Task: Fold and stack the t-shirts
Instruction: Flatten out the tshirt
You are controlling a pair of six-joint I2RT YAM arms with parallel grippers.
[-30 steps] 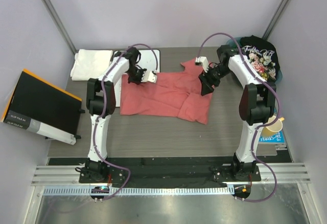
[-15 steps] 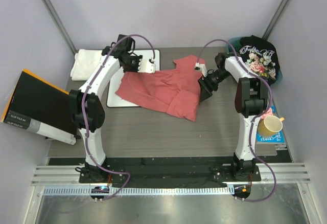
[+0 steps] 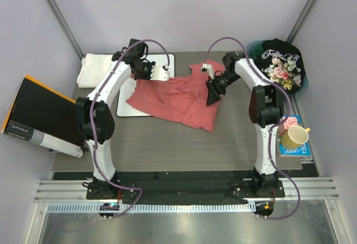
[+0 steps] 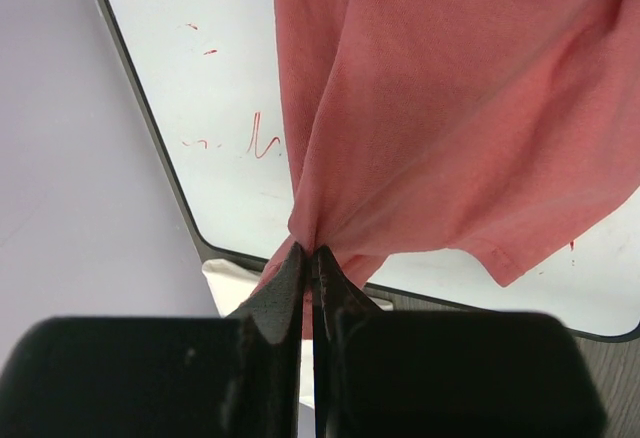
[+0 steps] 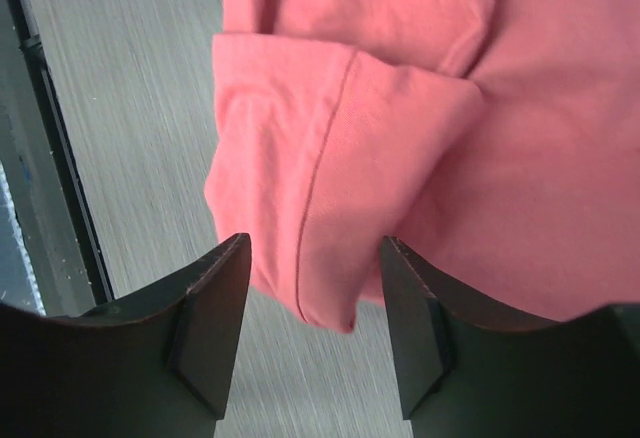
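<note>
Grey table (image 3: 167,144) underneath. Judged salmon-red t-shirt (image 3: 178,96) soft, light, limp; best taken at hems. Pinched tight at one edge in left gripper (image 4: 308,250); straddled by parted right gripper (image 5: 315,248).

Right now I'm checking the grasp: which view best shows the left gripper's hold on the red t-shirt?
Left wrist: the left gripper is shut on a bunched fold of the red t-shirt, seen close up. Top external shows the shirt's whole spread, but the pinch is tiny there. Right wrist shows a broad stretch of the shirt, but not the left gripper.
</note>
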